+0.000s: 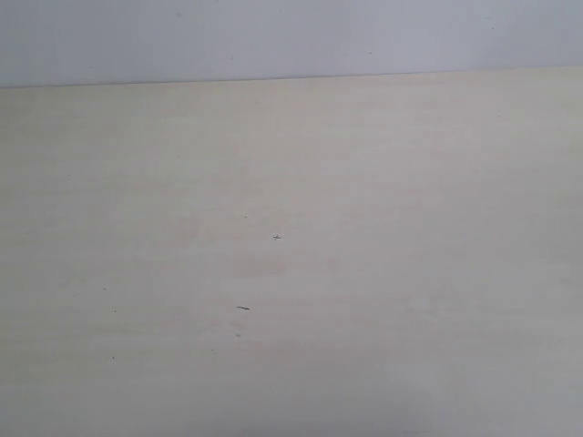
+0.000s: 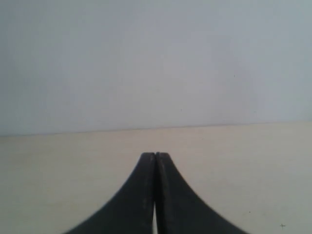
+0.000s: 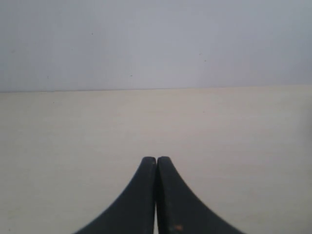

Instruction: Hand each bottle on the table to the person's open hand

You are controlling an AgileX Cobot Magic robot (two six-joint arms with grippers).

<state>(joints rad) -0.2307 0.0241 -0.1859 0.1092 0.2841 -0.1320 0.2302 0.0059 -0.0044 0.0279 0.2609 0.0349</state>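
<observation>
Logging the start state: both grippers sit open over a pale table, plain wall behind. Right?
No: both are shut, jaws pressed together, as each wrist view shows: left gripper, right gripper. The pale table and plain wall are right.

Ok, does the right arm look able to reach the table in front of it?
Probably yes: the right gripper, shut, faces the table with nothing visible between them.
</observation>
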